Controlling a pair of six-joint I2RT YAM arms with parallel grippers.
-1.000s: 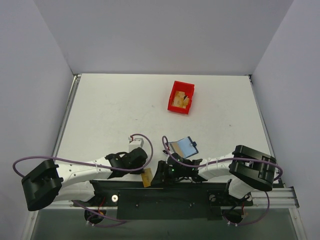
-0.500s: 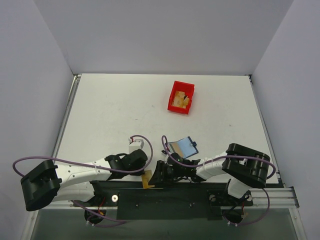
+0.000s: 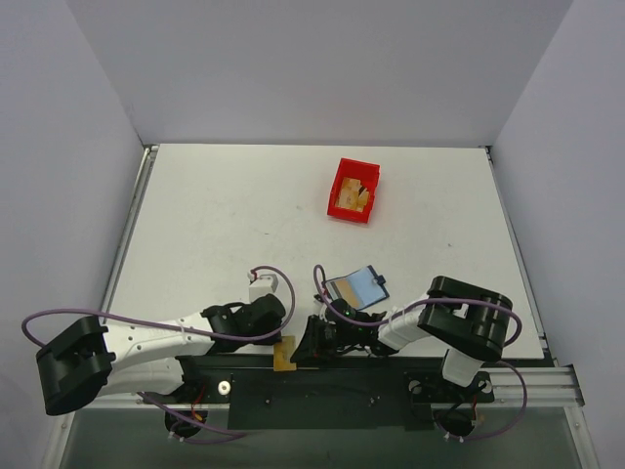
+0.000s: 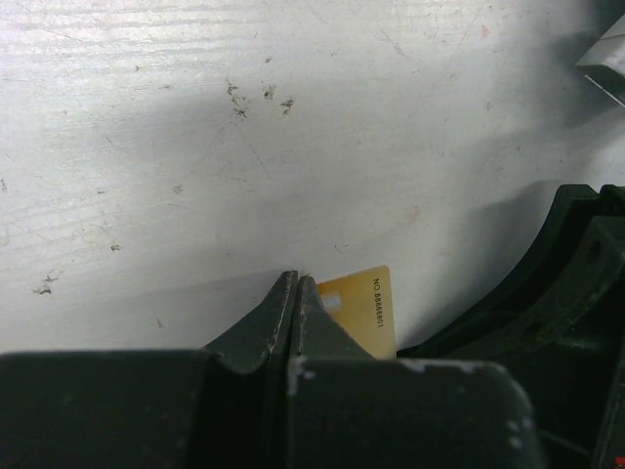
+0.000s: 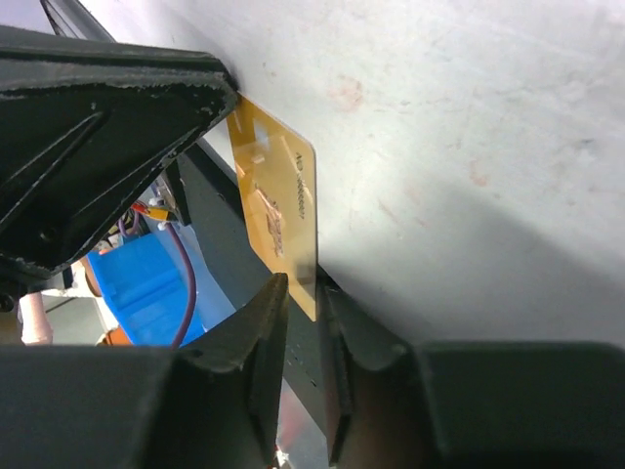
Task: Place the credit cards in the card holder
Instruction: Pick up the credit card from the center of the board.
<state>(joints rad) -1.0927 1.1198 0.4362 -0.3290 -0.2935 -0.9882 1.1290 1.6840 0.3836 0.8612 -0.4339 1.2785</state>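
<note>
You will find the card (image 3: 284,354) at the near edge of the worktop (image 3: 215,225), about midway along it and overlapping the black base rail between the two arms. It is a thin, rigid, glossy tan-gold rectangle with rounded corners. A line of small printed characters runs beside one long edge (image 4: 379,298), and raised markings show on its face (image 5: 278,210).

The left jaws are pressed fully together on the card. Their dark, matt, wedge-shaped fingers (image 4: 278,313) meet at the tips, and the card projects from just behind them on the right-hand side of the left wrist view.

The right jaws stand narrow, with one black finger (image 5: 259,322) on each side of the card's lower corner. You cannot tell from these views whether the pads are pressing on it.

The card holder (image 3: 356,287) lies open on the worktop just beyond the right wrist, apart from the card. Its shiny light-blue lining faces up and it has a dark navy border.

A red plastic bin (image 3: 361,166) with square walls sits well off toward the far edge. Something tan lies inside it, too small to identify.

The worktop is matt white, scuffed and speckled.

Compared with a second ago, the right arm's elbow has folded in toward the centre and the card sits slightly closer to the near edge. The card holder and bin have not moved.
</note>
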